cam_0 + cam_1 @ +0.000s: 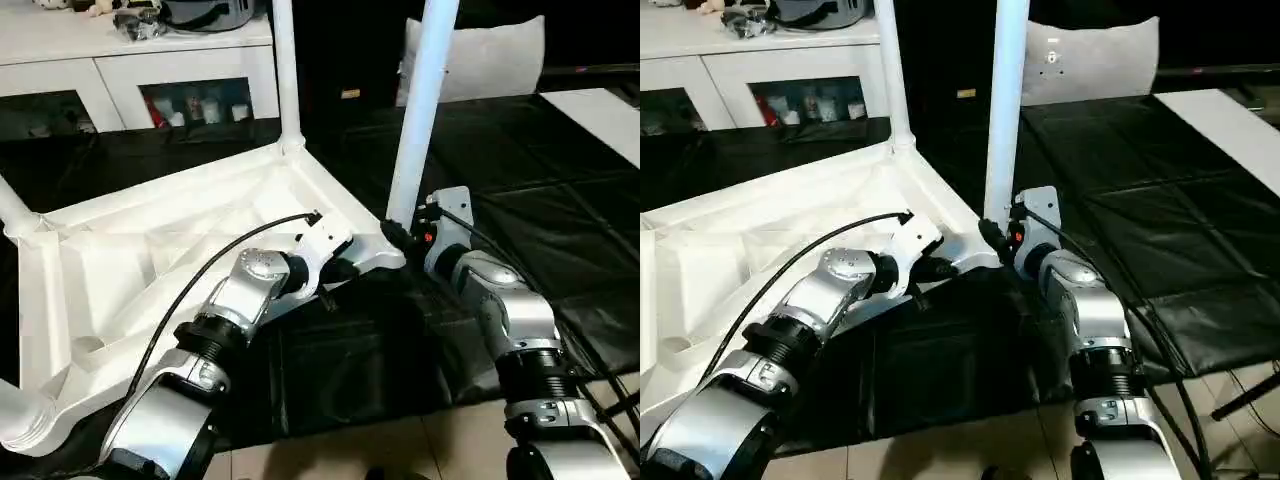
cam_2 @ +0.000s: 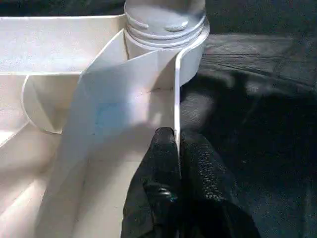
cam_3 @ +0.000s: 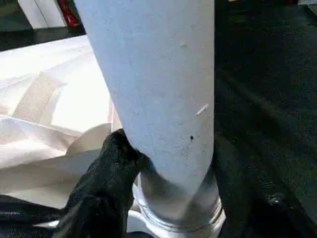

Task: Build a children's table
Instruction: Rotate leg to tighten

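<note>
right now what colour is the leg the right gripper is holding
White; the leg held by the right gripper shows best in the right wrist view.

Both forearms are smooth silver shells with rounded joints, joined by black ribbed collars and ringed steel cuffs. White wrist blocks carry thin black cables looping back along each arm. The left pincer [image 2: 178, 163] and right pincer [image 3: 163, 173] have black, grainy-textured fingers; a small red light glows at the right wrist
</note>
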